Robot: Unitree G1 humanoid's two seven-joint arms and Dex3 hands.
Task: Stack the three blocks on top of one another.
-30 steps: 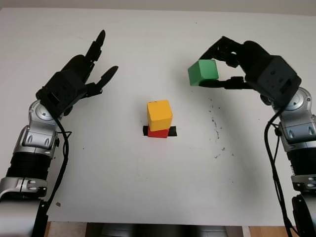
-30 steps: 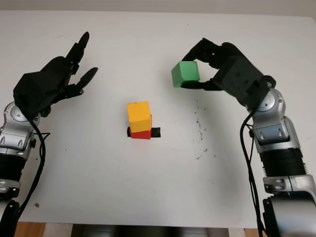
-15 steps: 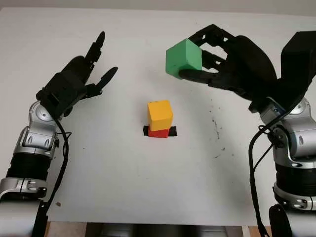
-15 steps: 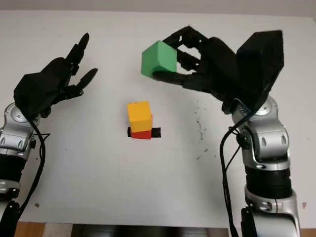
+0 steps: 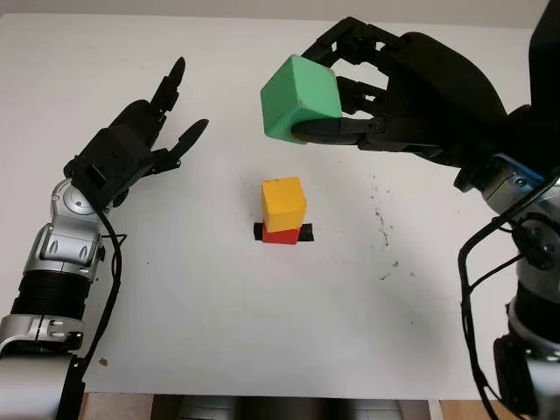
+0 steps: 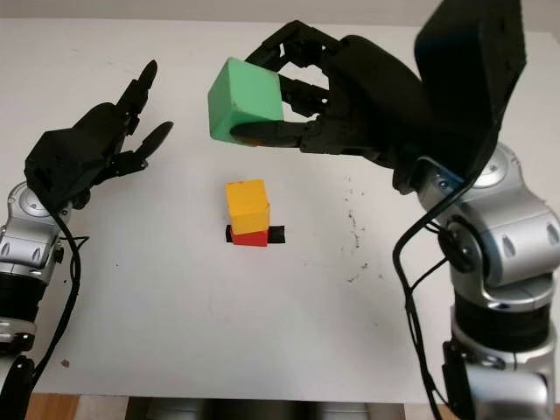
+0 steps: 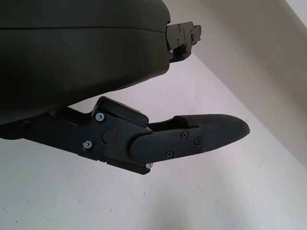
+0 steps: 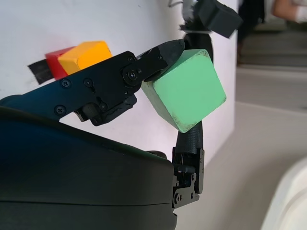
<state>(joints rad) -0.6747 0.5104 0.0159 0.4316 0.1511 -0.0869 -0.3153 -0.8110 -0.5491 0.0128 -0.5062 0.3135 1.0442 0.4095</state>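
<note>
A yellow block (image 5: pixel 283 202) sits on a red block (image 5: pixel 280 235) in the middle of the white table (image 5: pixel 262 332); a strip of black tape (image 5: pixel 304 232) lies under the red one. My right hand (image 5: pixel 350 96) is shut on the green block (image 5: pixel 300 96), holding it in the air behind and above the two-block stack, a little to its right. In the right wrist view the green block (image 8: pixel 186 89) is pinched between fingertips, with the yellow block (image 8: pixel 88 53) and red block (image 8: pixel 58 61) beyond. My left hand (image 5: pixel 149 131) is open, hovering over the table at the left.
Small dark specks (image 5: pixel 382 229) dot the table to the right of the stack. The table's front edge (image 5: pixel 262 395) runs along the bottom.
My right hand has lifted the green block and carried it leftward, toward the stack and closer to the camera. The left hand and the stack have stayed put.
</note>
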